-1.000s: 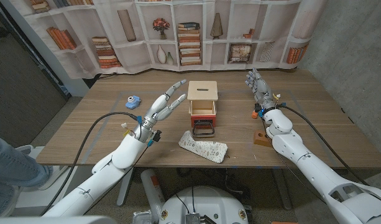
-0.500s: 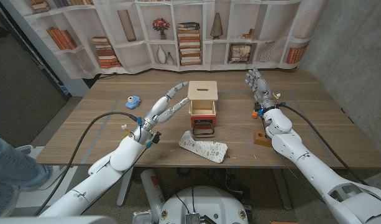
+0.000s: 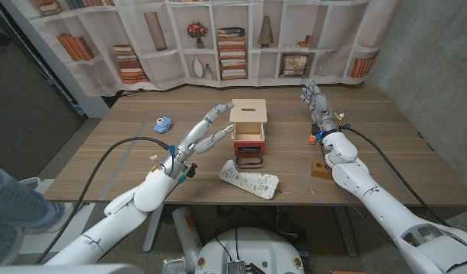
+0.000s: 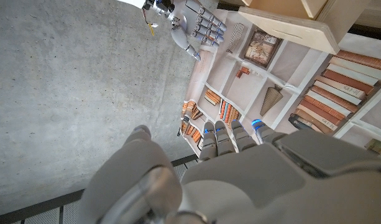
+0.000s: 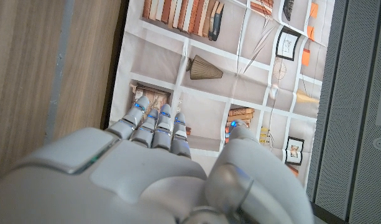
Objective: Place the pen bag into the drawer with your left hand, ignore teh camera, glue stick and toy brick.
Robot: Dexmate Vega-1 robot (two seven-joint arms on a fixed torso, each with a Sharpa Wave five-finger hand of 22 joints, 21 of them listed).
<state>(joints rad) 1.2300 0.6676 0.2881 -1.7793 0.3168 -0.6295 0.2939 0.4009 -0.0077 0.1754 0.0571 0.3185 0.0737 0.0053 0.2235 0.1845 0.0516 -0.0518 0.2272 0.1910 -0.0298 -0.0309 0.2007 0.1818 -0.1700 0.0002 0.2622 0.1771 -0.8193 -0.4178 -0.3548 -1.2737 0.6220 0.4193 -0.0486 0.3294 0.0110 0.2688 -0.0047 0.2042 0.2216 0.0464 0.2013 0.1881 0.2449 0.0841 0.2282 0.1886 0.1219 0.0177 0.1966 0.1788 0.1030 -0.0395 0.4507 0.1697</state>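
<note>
Left hand (image 3: 206, 131) raised, fingers spread, holding nothing, at 9 o'clock of drawer (image 3: 248, 137) (open). Pen bag (image 3: 249, 180) at drawer's 6 o'clock. Right hand (image 3: 315, 103) fingers apart, empty.

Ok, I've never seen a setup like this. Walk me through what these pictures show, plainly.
This is a robot with two arms, standing at a wooden table. The wide picture comes from a camera on its head, looking down. The other two come from cameras on its wrists, looking along the palm of each robot hand, so they appear turned.

The left robot hand is raised over the table with fingers spread, holding nothing. The right robot hand is also empty, fingers apart.

On the table: a small wooden box with an open drawer in the middle, a patterned pen bag lying in front of it, a small blue toy camera to the left, and a brown brick by the right arm. Behind is a curtain printed with bookshelves.
</note>
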